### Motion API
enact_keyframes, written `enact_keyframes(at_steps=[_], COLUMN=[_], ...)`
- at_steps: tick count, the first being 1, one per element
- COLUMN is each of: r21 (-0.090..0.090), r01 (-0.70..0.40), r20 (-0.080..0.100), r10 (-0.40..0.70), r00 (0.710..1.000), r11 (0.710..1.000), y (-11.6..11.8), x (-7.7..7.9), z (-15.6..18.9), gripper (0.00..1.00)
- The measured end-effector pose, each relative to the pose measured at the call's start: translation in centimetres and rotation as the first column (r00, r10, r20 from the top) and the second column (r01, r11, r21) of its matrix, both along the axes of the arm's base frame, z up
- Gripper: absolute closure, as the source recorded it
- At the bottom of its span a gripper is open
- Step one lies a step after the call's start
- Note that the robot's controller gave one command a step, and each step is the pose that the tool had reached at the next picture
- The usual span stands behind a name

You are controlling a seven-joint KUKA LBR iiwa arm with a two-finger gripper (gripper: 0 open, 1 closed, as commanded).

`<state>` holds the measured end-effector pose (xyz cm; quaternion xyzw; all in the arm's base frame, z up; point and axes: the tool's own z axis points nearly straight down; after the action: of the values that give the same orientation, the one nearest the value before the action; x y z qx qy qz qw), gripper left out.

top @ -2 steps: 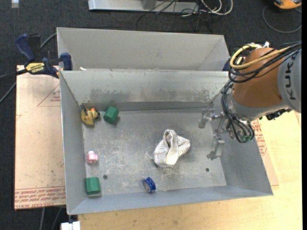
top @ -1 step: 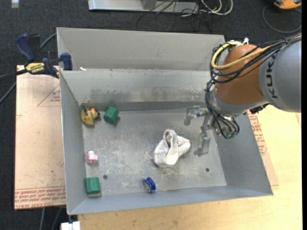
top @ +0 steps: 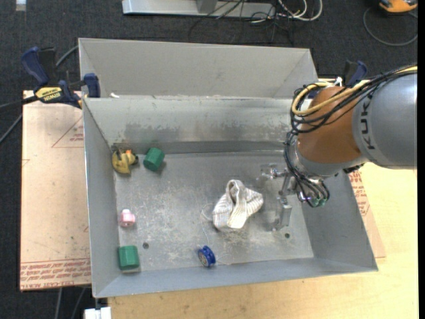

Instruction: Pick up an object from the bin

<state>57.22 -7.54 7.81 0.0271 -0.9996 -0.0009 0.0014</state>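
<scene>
My gripper (top: 283,219) hangs low over the bin floor at the right side, with nothing seen in it. Just left of it, a short gap away, lies a crumpled white cloth (top: 236,206) with grey stripes. A small blue round thing (top: 207,256) rests near the front wall, left of and below the cloth.
Along the left side lie a green block (top: 128,258) at the front, a small pink piece (top: 127,218) above it, and a yellow toy (top: 123,161) beside a green cube (top: 153,159) at the back. The arm with its orange cover and cables overhangs the bin's right wall.
</scene>
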Motion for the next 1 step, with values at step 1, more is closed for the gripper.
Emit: enact_keyframes(at_steps=[1], r21=[-0.001], r01=[-0.209], r20=[0.011], r10=[0.209], r00=[0.978], r11=[0.978], y=[3.33], x=[1.2], z=[-0.48], gripper=[0.0])
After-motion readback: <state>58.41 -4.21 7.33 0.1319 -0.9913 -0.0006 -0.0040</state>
